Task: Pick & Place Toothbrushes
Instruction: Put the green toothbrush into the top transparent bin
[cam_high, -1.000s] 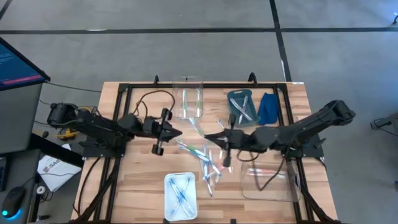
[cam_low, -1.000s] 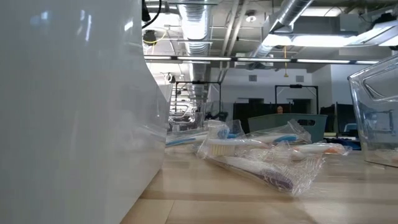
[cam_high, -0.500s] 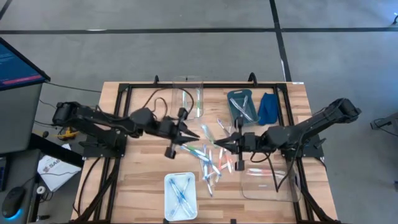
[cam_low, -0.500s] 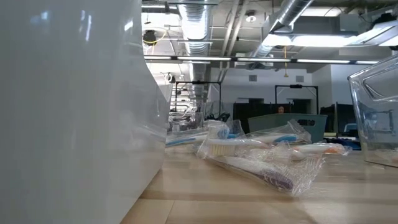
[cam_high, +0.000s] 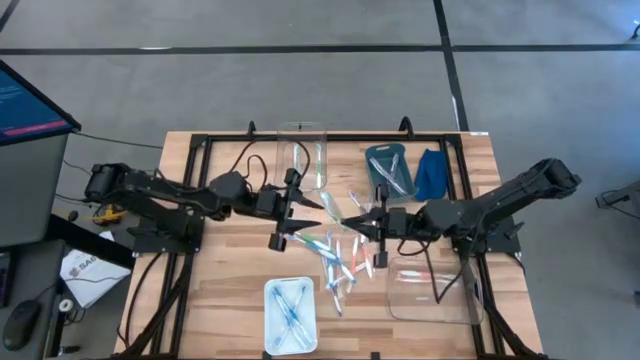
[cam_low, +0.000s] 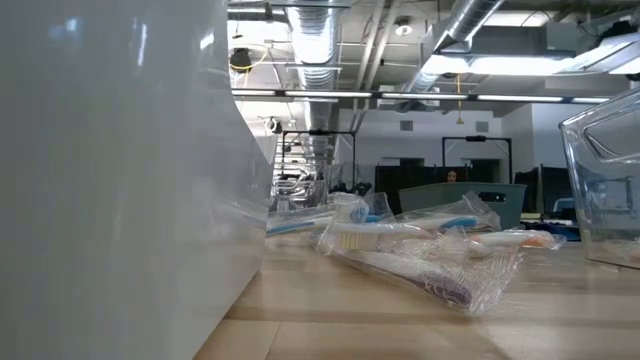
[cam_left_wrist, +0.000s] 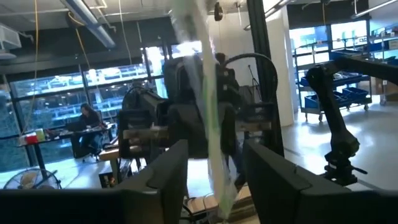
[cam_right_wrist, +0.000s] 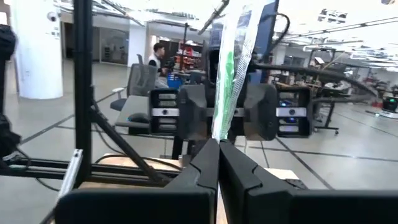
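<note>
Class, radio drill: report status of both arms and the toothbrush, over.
Right end effector shut on clear-wrapped, green-marked toothbrush, mid-air. Left end effector open, just short of it. No obstruction seen; loose wrapped toothbrushes lie on wooden table below.

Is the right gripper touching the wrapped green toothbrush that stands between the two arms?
Touching. In the right wrist view, the right gripper has its fingers pressed shut on the lower end of the wrapped green toothbrush, which rises straight out from between them.

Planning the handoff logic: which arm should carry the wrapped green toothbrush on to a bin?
Left. The right claw is shut on the toothbrush, while the left claw stands open just short of it.
</note>
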